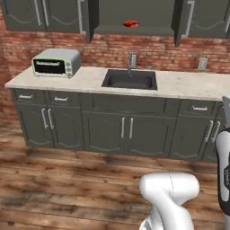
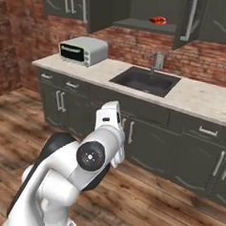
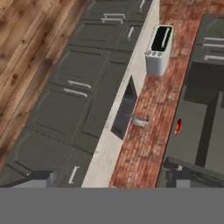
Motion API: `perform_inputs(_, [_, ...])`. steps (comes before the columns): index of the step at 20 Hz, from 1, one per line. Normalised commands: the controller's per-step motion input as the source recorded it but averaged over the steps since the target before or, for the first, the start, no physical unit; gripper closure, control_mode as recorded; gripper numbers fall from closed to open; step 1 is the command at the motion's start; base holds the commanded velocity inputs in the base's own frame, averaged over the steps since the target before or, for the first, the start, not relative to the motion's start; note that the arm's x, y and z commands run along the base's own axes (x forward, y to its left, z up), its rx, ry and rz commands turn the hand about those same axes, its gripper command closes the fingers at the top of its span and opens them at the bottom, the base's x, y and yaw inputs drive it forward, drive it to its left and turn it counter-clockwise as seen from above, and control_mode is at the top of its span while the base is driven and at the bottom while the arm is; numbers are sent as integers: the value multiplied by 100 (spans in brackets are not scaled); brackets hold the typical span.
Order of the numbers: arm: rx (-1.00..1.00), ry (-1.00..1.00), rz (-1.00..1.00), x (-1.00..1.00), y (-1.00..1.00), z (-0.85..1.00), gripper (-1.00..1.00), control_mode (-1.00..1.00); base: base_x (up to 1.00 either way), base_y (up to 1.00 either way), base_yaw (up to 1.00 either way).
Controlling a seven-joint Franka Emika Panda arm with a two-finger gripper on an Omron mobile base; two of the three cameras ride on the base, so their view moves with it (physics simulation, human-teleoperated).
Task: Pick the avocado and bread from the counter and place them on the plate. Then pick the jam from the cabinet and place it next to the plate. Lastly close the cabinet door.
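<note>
Nearest the cameras, the white jointed arm (image 2: pixel 90 156) is seen rising over the brown plank floor (image 1: pixel 67 188). Of the pincer, dark tips are glimpsed at the lower corners of the hand view, but whether it stands wide or narrow cannot be told.

Beyond the floor, the dark grey drawers and doors with silver handles (image 1: pixel 126 128) are set under the wide beige speckled stone worktop (image 1: pixel 188 85). A dark rectangular sink (image 1: pixel 130 80) is sunk in the middle of the worktop, with a grey tap (image 1: pixel 131 59) behind it. A silver toaster oven with a dark glass door (image 1: pixel 56 63) is placed near the worktop's left end. No writing or brand can be read on it — the front is too small and blurred.

Farther back, a red brick wall (image 1: pixel 112 51) is seen, and above it the dark grey-green wall cabinet (image 1: pixel 132 29) stands open. The small squat bright red jam jar (image 1: pixel 130 24) rests on the cabinet's flat inner shelf — smooth, glossy, unlabelled as far as can be told. The tall dark grey-green cabinet door with a light-grey bar handle (image 2: pixel 188 20) is swung outward at the right.
</note>
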Motion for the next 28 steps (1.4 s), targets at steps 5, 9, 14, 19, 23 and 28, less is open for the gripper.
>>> perform_inputs(5, [0, 0, 0, 0, 0, 0, -100, 100, 24, 0, -44])
perform_inputs(9, [0, 0, 0, 0, 0, 0, -100, 100, 61, 10, -38])
perform_inputs(14, [0, 0, 0, 0, 0, 0, -100, 100, 69, 32, -34])
perform_inputs(19, [0, 0, 0, 0, 0, 0, -100, 100, 19, 61, -8])
perform_inputs(23, [0, 0, 0, 0, 0, 0, -100, 100, -5, 91, 4])
perform_inputs(28, [0, 0, 0, 0, 0, 0, -100, 100, -5, 97, 9])
